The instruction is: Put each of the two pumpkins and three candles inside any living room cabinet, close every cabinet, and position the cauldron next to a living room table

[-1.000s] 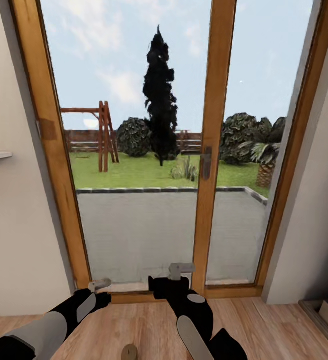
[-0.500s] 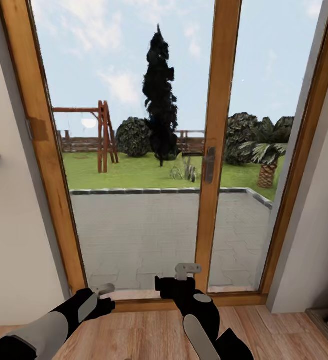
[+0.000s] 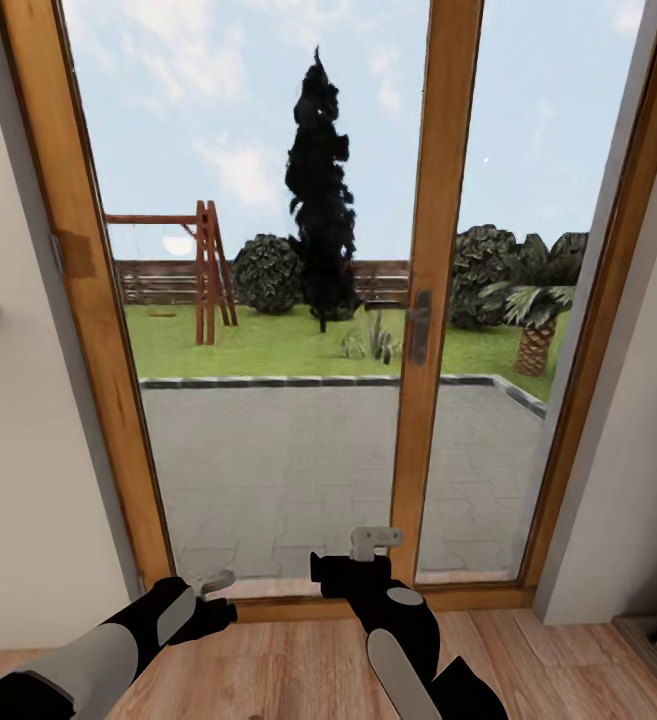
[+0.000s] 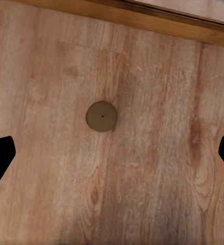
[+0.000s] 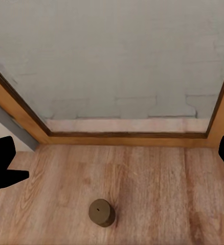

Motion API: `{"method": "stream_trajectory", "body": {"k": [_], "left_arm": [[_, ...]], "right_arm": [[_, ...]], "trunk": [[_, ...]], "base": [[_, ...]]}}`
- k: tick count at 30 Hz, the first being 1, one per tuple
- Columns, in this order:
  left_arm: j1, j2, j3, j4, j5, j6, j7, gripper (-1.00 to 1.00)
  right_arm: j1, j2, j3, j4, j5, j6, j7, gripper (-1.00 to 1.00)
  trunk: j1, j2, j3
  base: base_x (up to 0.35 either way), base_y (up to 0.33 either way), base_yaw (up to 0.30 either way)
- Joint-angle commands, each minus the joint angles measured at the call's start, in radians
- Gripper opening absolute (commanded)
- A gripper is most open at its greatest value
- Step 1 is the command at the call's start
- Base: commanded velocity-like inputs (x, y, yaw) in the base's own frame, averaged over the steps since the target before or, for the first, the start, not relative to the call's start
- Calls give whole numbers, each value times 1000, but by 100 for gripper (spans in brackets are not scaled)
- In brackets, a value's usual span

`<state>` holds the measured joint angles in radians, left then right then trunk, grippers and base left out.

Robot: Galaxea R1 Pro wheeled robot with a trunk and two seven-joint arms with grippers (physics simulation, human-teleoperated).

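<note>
Head view: you face a glazed door (image 3: 268, 300) with a wooden frame; both arms hang low over the plank floor (image 3: 298, 660). The left gripper (image 3: 215, 580) and the right gripper (image 3: 375, 541) carry nothing here, but how wide they stand I cannot tell from this angle.

Left wrist view: one candle (image 4: 101, 116) stands upright on the floor, straight under the spread, empty fingers.

Right wrist view: the same candle (image 5: 101, 212) stands near the door sill (image 5: 122, 137), between the parted fingers.

I judge it light, stiff and a little slippery; take it across the round side, at mid height.
</note>
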<state>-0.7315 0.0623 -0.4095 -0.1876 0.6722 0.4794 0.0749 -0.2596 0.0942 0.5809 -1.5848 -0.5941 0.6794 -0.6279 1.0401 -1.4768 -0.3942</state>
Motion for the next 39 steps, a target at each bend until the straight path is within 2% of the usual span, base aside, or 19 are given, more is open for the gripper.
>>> {"method": "stream_trajectory", "body": {"k": [1, 30, 39], "left_arm": [[0, 1, -6, -3, 11, 5, 8, 100], [0, -1, -6, -3, 14, -14, 15, 100], [1, -2, -6, -3, 13, -28, 34, 100]], "right_arm": [[-1, 0, 1, -1, -9, 2, -10, 100], [-1, 0, 3, 0, -9, 2, -10, 100], [-1, 1, 3, 0, -18, 2, -9, 100]], "trunk": [[4, -8, -4], [115, -211, -95], [150, -274, -121]], "base": [[0, 0, 0], [0, 0, 0], [0, 0, -44]]}}
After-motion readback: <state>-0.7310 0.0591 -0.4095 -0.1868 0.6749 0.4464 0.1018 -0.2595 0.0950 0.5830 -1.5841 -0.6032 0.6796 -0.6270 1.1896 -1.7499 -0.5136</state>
